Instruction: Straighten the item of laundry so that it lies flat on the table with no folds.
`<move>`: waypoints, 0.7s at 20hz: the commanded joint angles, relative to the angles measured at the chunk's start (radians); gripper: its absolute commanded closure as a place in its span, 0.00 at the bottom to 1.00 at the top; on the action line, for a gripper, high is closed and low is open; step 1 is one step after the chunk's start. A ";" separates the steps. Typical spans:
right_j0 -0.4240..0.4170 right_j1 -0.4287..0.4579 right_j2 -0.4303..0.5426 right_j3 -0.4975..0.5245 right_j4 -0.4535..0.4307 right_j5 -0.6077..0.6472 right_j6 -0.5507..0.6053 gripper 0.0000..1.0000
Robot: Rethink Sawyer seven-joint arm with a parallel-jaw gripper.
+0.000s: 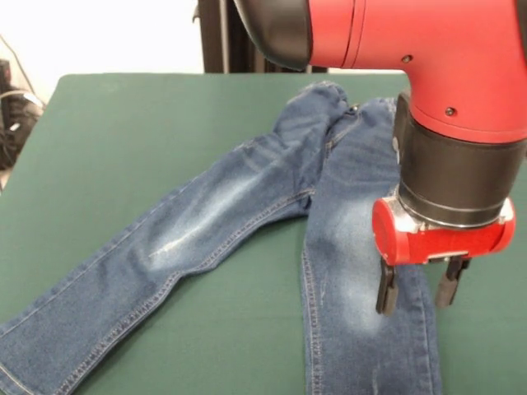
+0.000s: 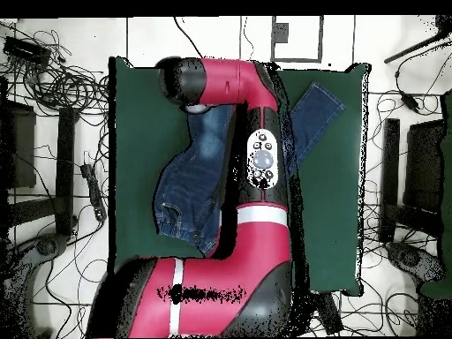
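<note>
I've got the gripper [image 1: 418, 288] hanging well above the jeans [image 1: 247, 206], fingers apart w/ a clear gap between them, nothing held. Tips look well clear of the denim from the front view. In the overhead view the arm [image 2: 252, 177] covers the gripper completely, so no help there.

Jeans are spread on the tabletop [image 1: 123, 123]. Directly under the gripper is one leg [image 1: 362, 313], running from the waistband [image 1: 346, 103] behind the gripper down toward the camera, off the bottom edge. Fabric there looks fairly flat, pale faded patch right beside the fingers in the front view. The other leg [image 1: 148, 255] splays well off to the side of the gripper, toward the picture's left, cuff cut off at the corner. It lies mostly smooth, w/ a few shallow ripples near the crotch.

My read on progress: mostly done. Both legs are opened out, no leg doubled over the other. What's left, I think: waistband end looks bunched and puckered, seat area by the crotch has some creases. In the overhead view the waist end [image 2: 185, 216] also looks gathered, tho arm hides a lot of the middle. Prob needs a tug at the waist to finish.
</note>
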 commanded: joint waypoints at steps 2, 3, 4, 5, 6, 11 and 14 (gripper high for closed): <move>0.012 -0.120 0.026 0.478 0.006 -0.184 0.214 0.00; 0.011 -0.132 0.024 0.504 0.007 -0.196 0.214 0.00; 0.009 -0.139 0.025 0.522 0.010 -0.206 0.213 0.00; 0.006 -0.147 0.026 0.542 0.013 -0.212 0.210 0.00; 0.004 -0.153 0.028 0.558 0.016 -0.216 0.206 0.00; 0.012 -0.184 0.008 0.610 0.031 -0.174 0.222 0.00; 0.020 -0.204 -0.004 0.640 0.034 -0.165 0.235 0.00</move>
